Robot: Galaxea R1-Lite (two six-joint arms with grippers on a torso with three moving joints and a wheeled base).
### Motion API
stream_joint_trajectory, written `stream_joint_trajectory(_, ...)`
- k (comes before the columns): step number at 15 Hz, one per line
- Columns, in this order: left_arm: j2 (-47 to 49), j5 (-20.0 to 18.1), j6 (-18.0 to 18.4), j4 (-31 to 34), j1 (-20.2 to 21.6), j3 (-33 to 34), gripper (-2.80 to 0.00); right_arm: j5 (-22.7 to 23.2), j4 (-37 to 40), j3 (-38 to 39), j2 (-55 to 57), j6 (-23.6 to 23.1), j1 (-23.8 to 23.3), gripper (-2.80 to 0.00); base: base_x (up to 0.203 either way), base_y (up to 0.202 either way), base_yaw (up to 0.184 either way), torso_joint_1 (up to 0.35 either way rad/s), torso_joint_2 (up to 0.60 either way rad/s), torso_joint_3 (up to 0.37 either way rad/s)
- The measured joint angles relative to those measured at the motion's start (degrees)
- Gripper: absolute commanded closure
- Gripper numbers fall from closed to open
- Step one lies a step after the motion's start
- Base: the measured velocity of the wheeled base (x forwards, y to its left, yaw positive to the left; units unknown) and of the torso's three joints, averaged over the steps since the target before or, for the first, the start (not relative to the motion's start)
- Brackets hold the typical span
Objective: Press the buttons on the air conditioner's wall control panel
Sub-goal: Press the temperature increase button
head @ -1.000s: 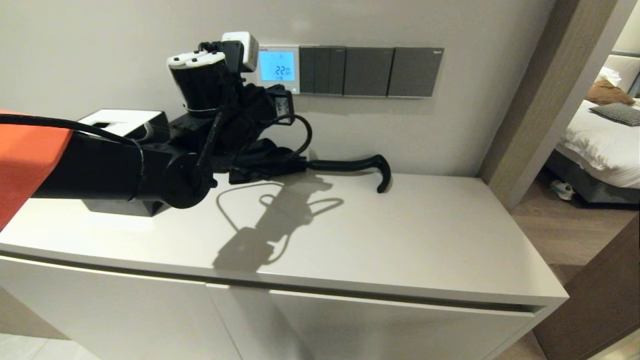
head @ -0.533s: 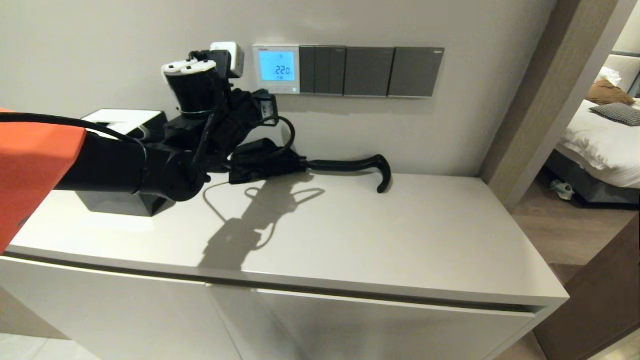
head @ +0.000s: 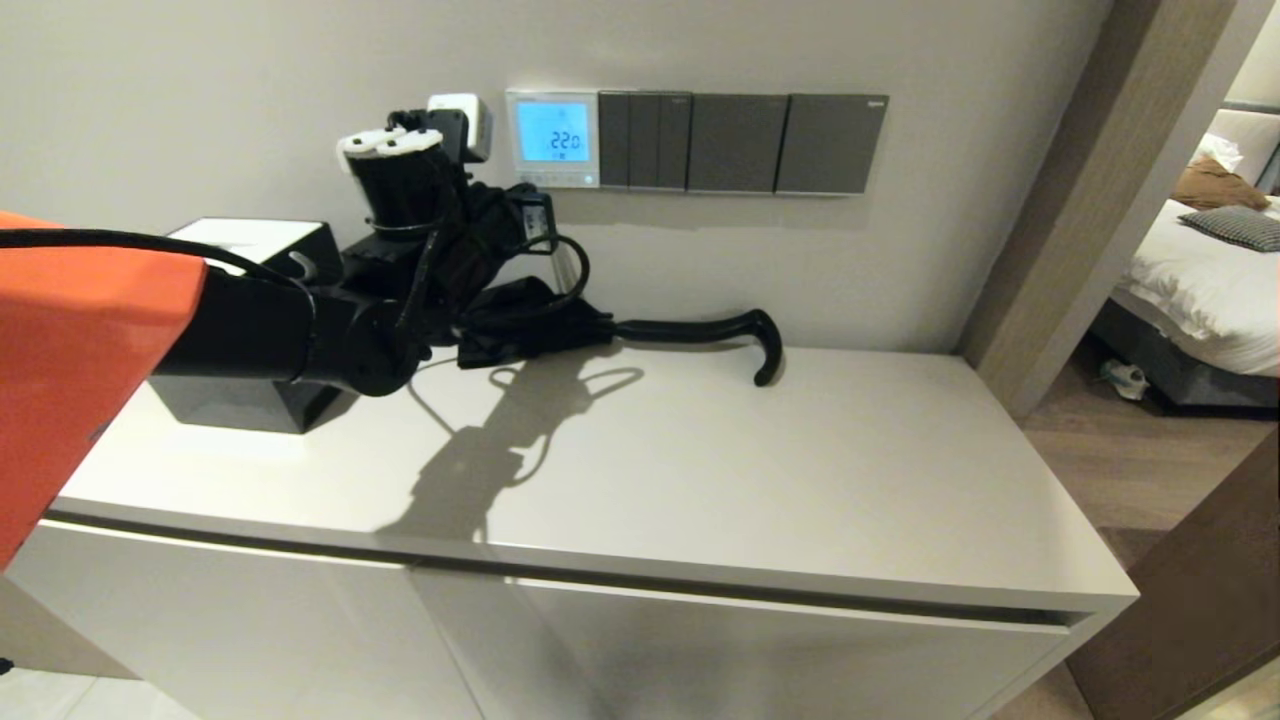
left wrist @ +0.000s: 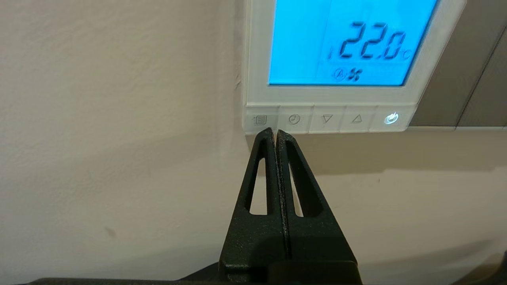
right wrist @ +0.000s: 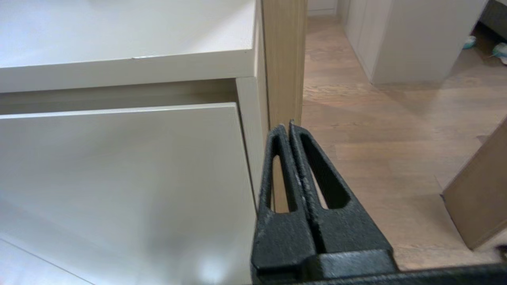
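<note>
The air conditioner's wall control panel [head: 552, 138] is a white-framed square with a blue screen reading 22.0, also shown in the left wrist view [left wrist: 336, 39]. The buttons [left wrist: 324, 118] form a pale row along its lower edge [head: 555, 180]; the one at the switch-plate end glows [left wrist: 391, 118]. My left gripper [left wrist: 275, 132] is shut and empty. Its tips sit just under the panel's lower corner, below the seam between the two buttons at the bare-wall end. In the head view it [head: 508, 193] is raised close to the wall. My right gripper [right wrist: 287, 126] is shut, low beside the cabinet's corner.
Dark grey switch plates [head: 740, 143] adjoin the panel on the right. A black folded umbrella with a hooked handle [head: 700, 330] and a black-and-white box [head: 245, 250] lie on the white cabinet top [head: 800, 480] under my left arm. A doorway with a bed [head: 1200, 270] opens at right.
My left arm swung left off the panel's left edge, then came a little back to the right. The panel now shows whole. The screen reading is unchanged.
</note>
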Motion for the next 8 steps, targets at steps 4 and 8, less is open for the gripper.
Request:
stream_joint_trajectory(4, 0.02, 0.02, 0.0, -0.04, -0.04, -0.1, 0.0, 0.0, -0.02, 0.0, 0.0, 0.0, 0.05, 0.0, 0.0, 0.0, 0.0, 0.0, 0.0, 0.0)
stream_joint_trajectory(8, -0.2, 0.02, 0.0, -0.7, -0.01, 0.83, 0.0, 0.01, -0.02, 0.0, 0.0, 0.0, 0.05, 0.0, 0.0, 0.0, 0.0, 0.0, 0.0, 0.0)
